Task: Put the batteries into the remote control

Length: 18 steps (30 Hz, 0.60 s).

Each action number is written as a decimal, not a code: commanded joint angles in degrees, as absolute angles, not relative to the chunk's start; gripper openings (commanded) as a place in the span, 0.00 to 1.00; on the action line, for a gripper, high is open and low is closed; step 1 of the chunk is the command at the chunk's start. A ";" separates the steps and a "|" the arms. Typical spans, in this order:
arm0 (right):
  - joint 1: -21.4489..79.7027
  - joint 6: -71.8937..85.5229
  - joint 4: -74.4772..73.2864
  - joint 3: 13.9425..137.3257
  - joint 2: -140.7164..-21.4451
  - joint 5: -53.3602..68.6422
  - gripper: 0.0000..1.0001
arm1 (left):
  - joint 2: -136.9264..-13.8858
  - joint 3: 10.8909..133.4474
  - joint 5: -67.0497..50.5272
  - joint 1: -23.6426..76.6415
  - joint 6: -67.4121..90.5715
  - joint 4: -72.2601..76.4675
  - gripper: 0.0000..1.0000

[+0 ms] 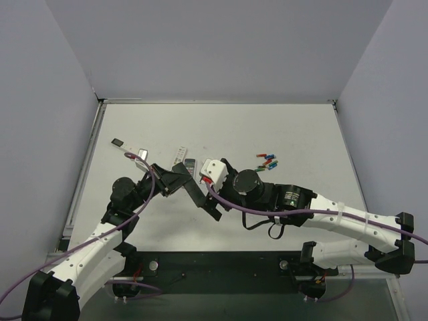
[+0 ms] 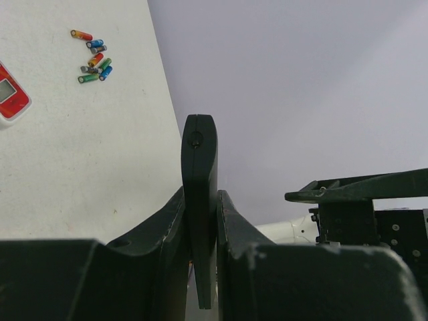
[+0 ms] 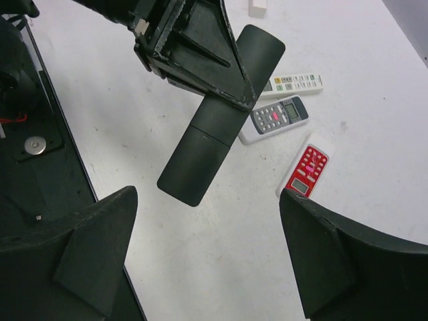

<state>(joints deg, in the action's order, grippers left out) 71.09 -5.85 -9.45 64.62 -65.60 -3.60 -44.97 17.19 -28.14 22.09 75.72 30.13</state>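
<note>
Held a black remote [image 3: 200,154] clamped edge-on in the left gripper [image 2: 200,227] and the right gripper [image 3: 208,224] spread wide, well apart from the batteries [image 2: 93,60].

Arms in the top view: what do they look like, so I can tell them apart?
The left arm and right arm have white links, black joints and purple cables. The right one bears a black round cap. Fingers are black wedges.
</note>
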 commanded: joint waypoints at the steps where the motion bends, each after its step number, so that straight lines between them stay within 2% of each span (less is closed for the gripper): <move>1: 70.75 -5.35 -12.13 64.60 -66.27 -3.98 0.81 | -45.09 20.92 -30.58 22.59 75.06 31.82 0.00; 8: 67.68 -13.97 -11.25 62.40 -65.30 7.10 0.79 | -46.49 23.99 -33.49 25.22 74.53 30.94 0.00; 13: 67.67 -18.63 -10.99 62.05 -65.04 10.28 0.74 | -46.93 25.05 -33.22 26.98 73.57 29.71 0.00; 15: 67.76 -20.04 -10.90 62.05 -64.78 11.16 0.67 | -47.46 25.40 -33.31 27.42 73.48 29.71 0.00; 18: 68.20 -21.97 -11.78 62.67 -64.60 11.69 0.66 | -48.08 25.58 -33.57 27.95 73.56 29.71 0.00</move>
